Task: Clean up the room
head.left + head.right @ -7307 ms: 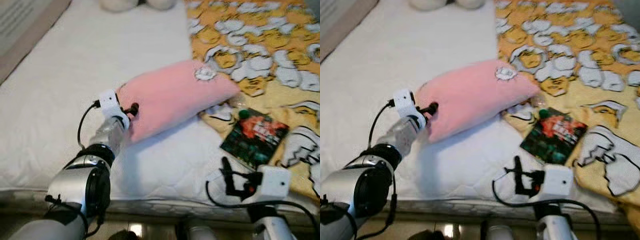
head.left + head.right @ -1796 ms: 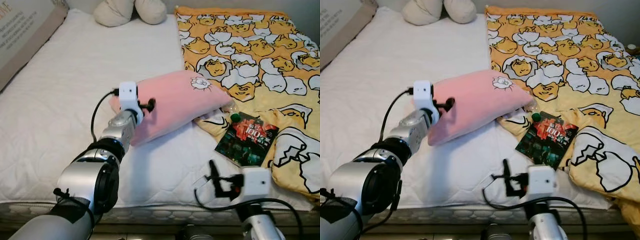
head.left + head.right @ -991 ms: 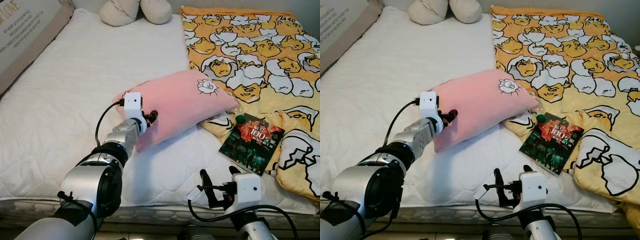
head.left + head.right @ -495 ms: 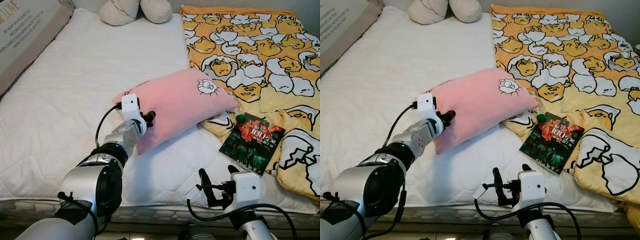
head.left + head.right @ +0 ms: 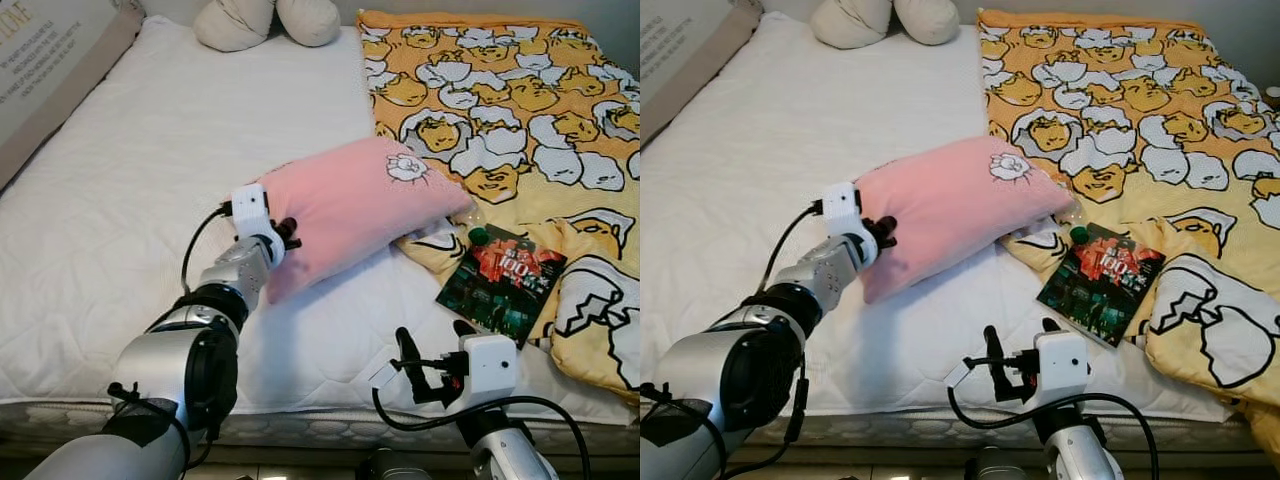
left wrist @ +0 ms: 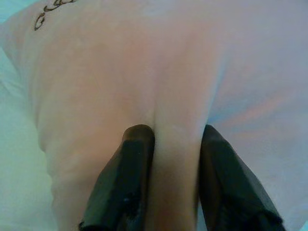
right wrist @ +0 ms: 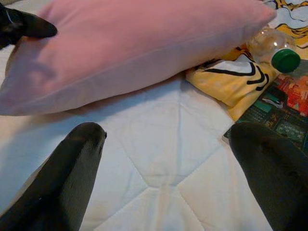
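A pink pillow (image 5: 360,200) lies tilted across the white mattress (image 5: 120,190), its far end resting on the yellow blanket (image 5: 500,110). My left gripper (image 5: 285,231) is shut on the pillow's near left corner. In the left wrist view both black fingers (image 6: 137,144) pinch a fold of pink fabric (image 6: 144,72). My right gripper (image 5: 432,336) hovers open over the bed's front edge, below the pillow, holding nothing. The right wrist view looks between its fingers (image 7: 89,137) at the pillow (image 7: 144,48).
A clear bottle with a green cap (image 7: 278,50) sits tucked under the pillow's right end. A dark book (image 5: 500,282) rests on the blanket edge beside it. A beige cushion (image 5: 265,20) lies at the head of the bed, a large printed pillow along the left side.
My left gripper stays shut on the pillow corner and has shifted slightly left with it. The right gripper has barely moved. The camera pulled back from the earliest close view.
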`<state>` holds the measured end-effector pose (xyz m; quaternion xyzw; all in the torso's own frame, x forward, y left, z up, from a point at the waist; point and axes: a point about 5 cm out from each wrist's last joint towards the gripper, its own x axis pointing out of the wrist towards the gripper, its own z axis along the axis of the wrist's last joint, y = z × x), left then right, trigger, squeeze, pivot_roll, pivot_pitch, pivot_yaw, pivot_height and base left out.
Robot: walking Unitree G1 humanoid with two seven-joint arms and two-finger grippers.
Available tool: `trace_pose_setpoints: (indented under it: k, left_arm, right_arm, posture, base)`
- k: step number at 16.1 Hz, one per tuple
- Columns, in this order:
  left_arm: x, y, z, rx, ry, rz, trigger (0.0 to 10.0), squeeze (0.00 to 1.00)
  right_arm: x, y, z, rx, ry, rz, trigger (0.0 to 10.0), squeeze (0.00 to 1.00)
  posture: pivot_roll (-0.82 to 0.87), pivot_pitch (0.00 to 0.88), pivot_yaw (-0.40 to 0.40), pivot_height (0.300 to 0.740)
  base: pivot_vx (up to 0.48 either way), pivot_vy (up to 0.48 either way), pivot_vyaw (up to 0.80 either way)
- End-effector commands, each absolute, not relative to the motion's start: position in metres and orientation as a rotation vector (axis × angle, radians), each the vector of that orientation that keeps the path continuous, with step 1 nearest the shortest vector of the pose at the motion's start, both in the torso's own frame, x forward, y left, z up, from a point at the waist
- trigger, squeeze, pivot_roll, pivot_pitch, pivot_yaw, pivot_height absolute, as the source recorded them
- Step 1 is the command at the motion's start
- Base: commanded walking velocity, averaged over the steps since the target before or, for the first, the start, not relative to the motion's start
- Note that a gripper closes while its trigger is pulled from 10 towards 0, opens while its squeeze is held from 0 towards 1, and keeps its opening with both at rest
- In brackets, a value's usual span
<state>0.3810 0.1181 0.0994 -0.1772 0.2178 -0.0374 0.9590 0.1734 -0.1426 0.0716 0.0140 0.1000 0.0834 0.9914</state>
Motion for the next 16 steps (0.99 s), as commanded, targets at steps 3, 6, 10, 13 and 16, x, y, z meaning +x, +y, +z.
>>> trace_pose_setpoints:
  k: [3, 6, 10, 13, 16]
  left_arm:
    - [0.391, 0.136, 0.118, -0.416, 0.37, -0.054, 0.0, 0.0]
    - [0.404, 0.16, 0.154, -0.382, 0.234, -0.078, 0.0, 0.0]
    - [0.408, 0.192, 0.18, -0.289, 0.139, -0.112, 0.0, 0.0]
    - [0.402, 0.202, 0.167, -0.132, 0.191, -0.09, 0.0, 0.0]
    - [0.399, 0.182, 0.152, -0.069, 0.179, -0.152, 10.0, 1.0]
  right_arm:
    - [0.179, -0.144, 0.07, 0.032, 0.201, 0.173, 10.0, 0.0]
    - [0.183, -0.146, 0.069, 0.028, 0.196, 0.173, 10.0, 0.0]
    - [0.187, -0.145, 0.063, 0.026, 0.204, 0.189, 10.0, 0.0]
    - [0.192, -0.145, 0.062, 0.023, 0.2, 0.203, 10.0, 0.0]
    - [0.195, -0.142, 0.069, 0.015, 0.151, 0.239, 10.0, 0.0]
  posture:
    - [-0.27, 0.031, 0.036, 0.731]
    - [-0.26, 0.012, 0.042, 0.731]
    - [-0.22, 0.0, 0.03, 0.731]
    - [-0.2, 0.0, 0.021, 0.731]
    - [-0.19, 0.002, 0.01, 0.731]
  base:
    - [0.0, 0.0, 0.0]
    - [0.0, 0.0, 0.0]
    - [0.0, 0.0, 0.0]
    - [0.0, 0.0, 0.0]
    - [0.0, 0.0, 0.0]
